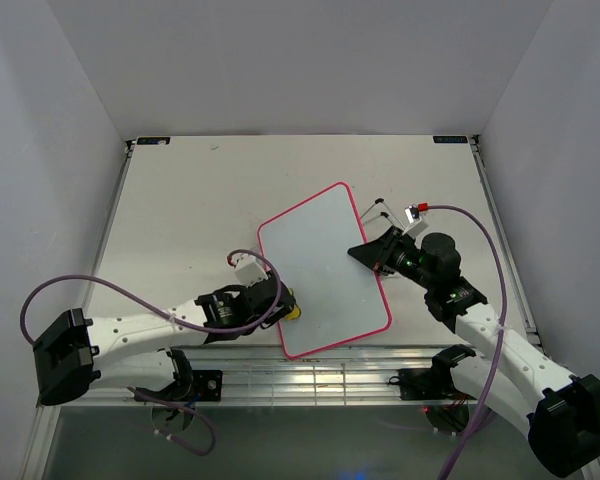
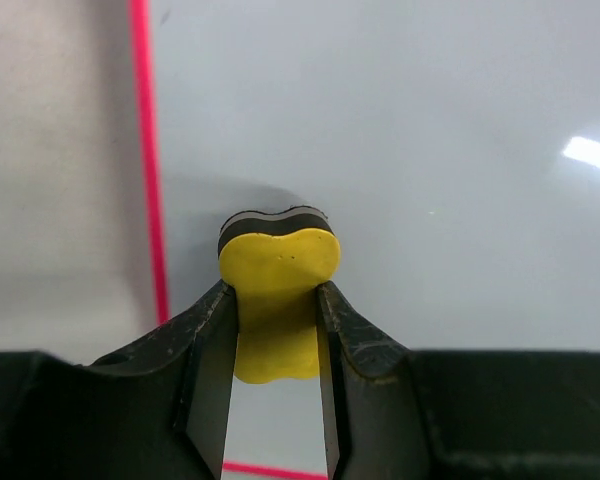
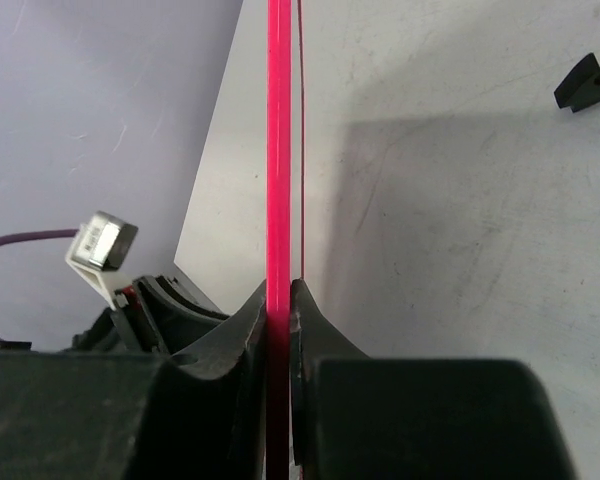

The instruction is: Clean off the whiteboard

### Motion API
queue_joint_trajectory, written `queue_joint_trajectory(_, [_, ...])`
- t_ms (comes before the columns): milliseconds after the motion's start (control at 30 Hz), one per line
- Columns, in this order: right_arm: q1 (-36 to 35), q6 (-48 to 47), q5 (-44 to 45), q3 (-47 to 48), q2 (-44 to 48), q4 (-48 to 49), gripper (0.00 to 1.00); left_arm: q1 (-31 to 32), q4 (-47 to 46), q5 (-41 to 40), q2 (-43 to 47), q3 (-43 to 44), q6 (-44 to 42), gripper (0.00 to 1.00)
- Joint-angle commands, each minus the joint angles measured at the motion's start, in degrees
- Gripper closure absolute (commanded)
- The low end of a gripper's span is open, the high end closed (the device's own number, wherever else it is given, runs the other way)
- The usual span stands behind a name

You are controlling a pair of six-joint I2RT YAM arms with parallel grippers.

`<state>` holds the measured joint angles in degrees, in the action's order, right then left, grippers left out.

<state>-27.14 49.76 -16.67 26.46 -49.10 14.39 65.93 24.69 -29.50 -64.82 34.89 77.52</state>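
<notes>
While the whiteboard (image 1: 325, 270) sits askew mid-worktop (image 1: 200, 200), right claw (image 3: 279, 292), arm reaching in from the right, is clamped on its pink right-hand edge. Left claw (image 2: 276, 292), arm stretched low along the near side, grips yellow sponge (image 2: 278, 262) at board's left edge.

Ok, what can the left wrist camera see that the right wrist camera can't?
Only the left wrist view: the yellow sponge pinched in the left gripper, in front of the shiny white face of the whiteboard. Only the right wrist view: the right gripper clamping the board's thin edge, and a small black piece. Both: the board's pink frame, the table, and fingers shut on something.
</notes>
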Motion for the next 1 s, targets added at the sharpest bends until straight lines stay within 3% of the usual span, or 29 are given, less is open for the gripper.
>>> queue_joint_trajectory(0, [-0.5, 5.0, -2.4, 0.7, 2.3, 10.0, 0.92, -2.6, -5.4, 0.9, -1.3, 4.4, -8.8, 1.00])
queue_joint_trajectory(267, [-0.5, 5.4, -5.3, 0.5, 3.3, 13.2, 0.92, -12.7, -14.4, 9.6, -6.3, 5.4, -15.7, 1.00])
queue_joint_trajectory(600, [-0.5, 4.6, -8.6, 0.9, 4.0, 14.2, 0.92, -26.1, -18.8, 15.4, -10.9, 8.2, -21.1, 1.00])
queue_joint_trajectory(967, [-0.5, 2.0, -12.3, 1.5, 3.8, 12.9, 0.92, -33.0, -23.8, 20.8, -17.4, 13.4, -28.0, 1.00])
